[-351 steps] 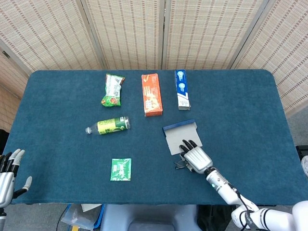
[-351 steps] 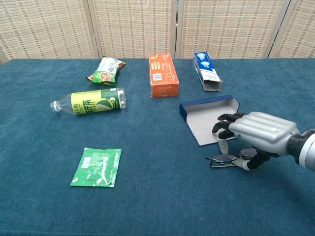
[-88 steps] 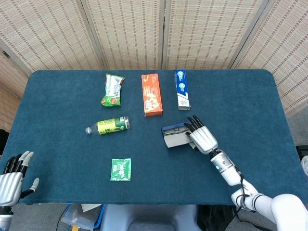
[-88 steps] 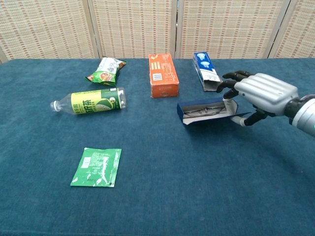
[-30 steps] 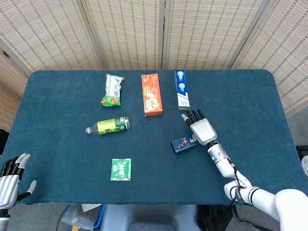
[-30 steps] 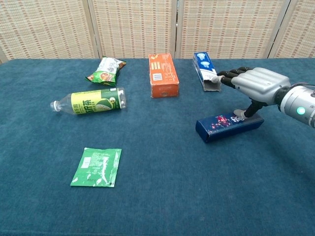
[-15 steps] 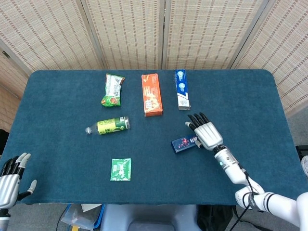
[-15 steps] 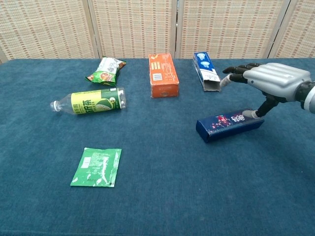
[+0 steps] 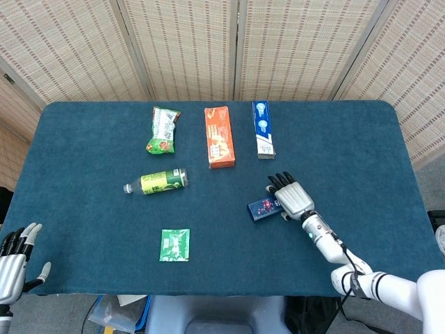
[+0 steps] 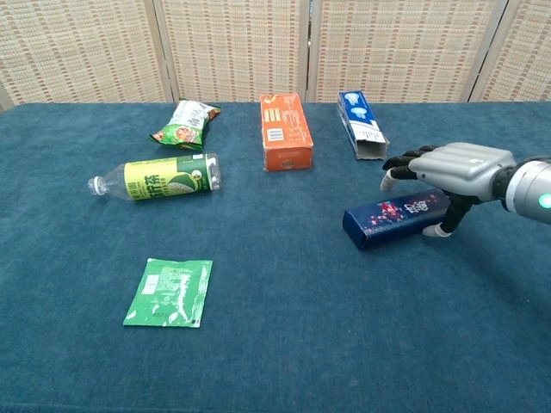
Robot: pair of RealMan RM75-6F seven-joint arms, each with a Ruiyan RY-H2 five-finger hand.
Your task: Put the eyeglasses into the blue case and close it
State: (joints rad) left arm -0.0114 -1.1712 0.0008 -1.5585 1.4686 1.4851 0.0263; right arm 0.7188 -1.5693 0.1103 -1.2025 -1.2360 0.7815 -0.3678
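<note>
No print on any package is legible.

A rectangular table covered in deep teal, carpet-like cloth fills most of the head view, its far corners rounded. Behind it, from ten o'clock round to two o'clock, stands a folding screen of beige woven panels set in pale grey frames, angled in zigzag fashion. At six o'clock, below the table's near edge, a blue bin and a pale grey base sit on the floor. Lighting is even and soft, without strong shadows.
</note>
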